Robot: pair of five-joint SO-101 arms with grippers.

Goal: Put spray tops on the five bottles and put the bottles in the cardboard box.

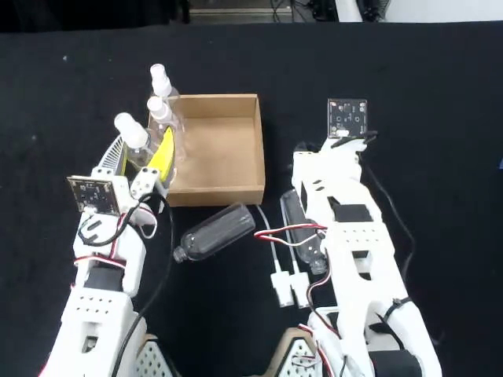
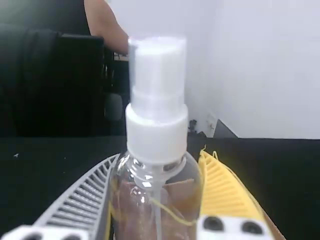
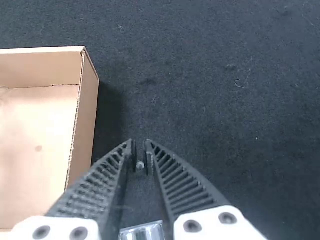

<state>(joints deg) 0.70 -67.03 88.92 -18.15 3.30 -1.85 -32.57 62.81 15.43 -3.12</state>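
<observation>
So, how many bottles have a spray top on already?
3. One bottle is in the left gripper at the left wall of the cardboard box; a second bottle and a third bottle stand beyond it, at the box's far left corner. None seems hidden.

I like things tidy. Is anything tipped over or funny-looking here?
Yes. One capless bottle lies on its side on the table in front of the cardboard box. A second bottle lies partly under the right arm beside it. Two spray tops lie loose near them, not on any bottle.
</observation>
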